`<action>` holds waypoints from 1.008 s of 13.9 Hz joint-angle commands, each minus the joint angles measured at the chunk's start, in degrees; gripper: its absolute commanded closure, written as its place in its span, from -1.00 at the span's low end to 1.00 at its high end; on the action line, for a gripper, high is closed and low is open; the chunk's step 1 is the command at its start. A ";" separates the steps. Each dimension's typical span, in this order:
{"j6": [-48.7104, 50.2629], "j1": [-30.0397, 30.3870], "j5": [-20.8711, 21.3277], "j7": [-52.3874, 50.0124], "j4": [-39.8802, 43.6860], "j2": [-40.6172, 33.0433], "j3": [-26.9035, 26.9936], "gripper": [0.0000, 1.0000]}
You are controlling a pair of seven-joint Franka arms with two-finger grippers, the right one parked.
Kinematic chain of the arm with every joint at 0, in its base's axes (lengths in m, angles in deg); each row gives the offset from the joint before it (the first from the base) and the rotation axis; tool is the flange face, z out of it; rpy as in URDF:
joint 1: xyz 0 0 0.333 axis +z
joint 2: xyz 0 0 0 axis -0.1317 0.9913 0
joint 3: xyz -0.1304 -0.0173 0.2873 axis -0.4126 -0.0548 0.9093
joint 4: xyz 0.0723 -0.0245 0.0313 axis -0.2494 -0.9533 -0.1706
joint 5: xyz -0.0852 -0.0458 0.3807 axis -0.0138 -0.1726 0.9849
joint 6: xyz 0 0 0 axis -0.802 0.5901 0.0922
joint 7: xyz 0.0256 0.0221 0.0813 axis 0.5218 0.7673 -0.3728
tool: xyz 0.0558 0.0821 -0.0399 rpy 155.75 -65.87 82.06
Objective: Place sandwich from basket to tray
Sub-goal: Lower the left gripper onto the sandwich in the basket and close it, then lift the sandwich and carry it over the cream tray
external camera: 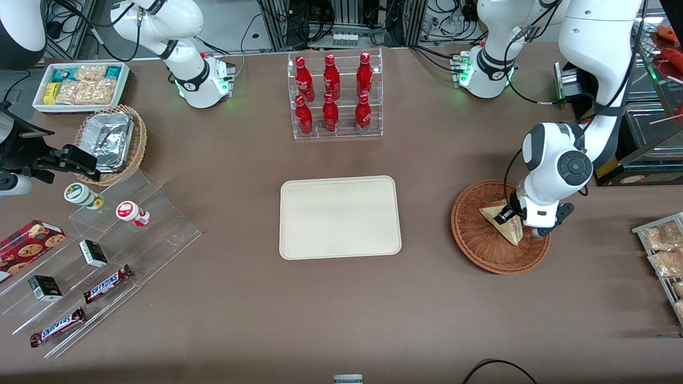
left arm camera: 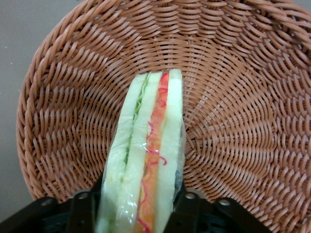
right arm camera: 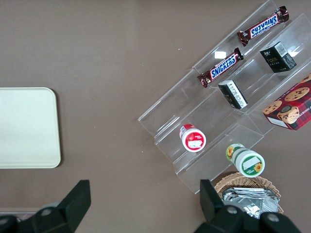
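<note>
Sandwich (external camera: pixel 508 224) pickup, grasp stage. Front view: the gripper (external camera: pixel 504 215) is lowered into the reddish-brown basket (external camera: pixel 475 242), its dark fingers set on either side of the wedge, which lies on the basket floor directly under the wrist. The cream tray (external camera: pixel 340 217) sits on the worktop (external camera: pixel 341 320) well apart from the gripper, toward the parked arm's end, and carries nothing. A rack of red bottles (external camera: pixel 334 96) stands farther from the camera than the tray, clear of a straight line between basket and tray.

Left wrist view: the sandwich (left arm camera: pixel 148 155) runs lengthwise out from between the fingers (left arm camera: pixel 82 208), cut edge facing the camera, with green, orange and red filling between pale bread, all under clear wrap. Both pads appear to press against the bread faces, so the gripper reads as closed narrowly on the sandwich. The basket weave (left arm camera: pixel 233 97) surrounds it; whether the wedge touches the floor cannot be told here.

Right wrist view: the tray corner (right arm camera: pixel 29 128) and the snack shelves (right arm camera: pixel 228 97) appear; the gripper is seen along the bottom.

Judgement: grasp made, lift not yet done. The next move calls for a vertical rise clear of the basket rim, then sideways travel to the tray, holding the soft wedge without crushing it.
</note>
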 commanded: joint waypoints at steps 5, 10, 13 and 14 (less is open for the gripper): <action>11.69 -1.26 0.48 -0.65 7.41 -1.69 -0.70 1.00; 14.15 -10.47 2.06 -0.21 11.80 -0.29 -1.05 1.00; 20.12 -16.80 1.89 1.19 21.27 4.70 -1.14 1.00; 22.05 -19.17 1.37 1.55 25.13 7.07 -1.14 1.00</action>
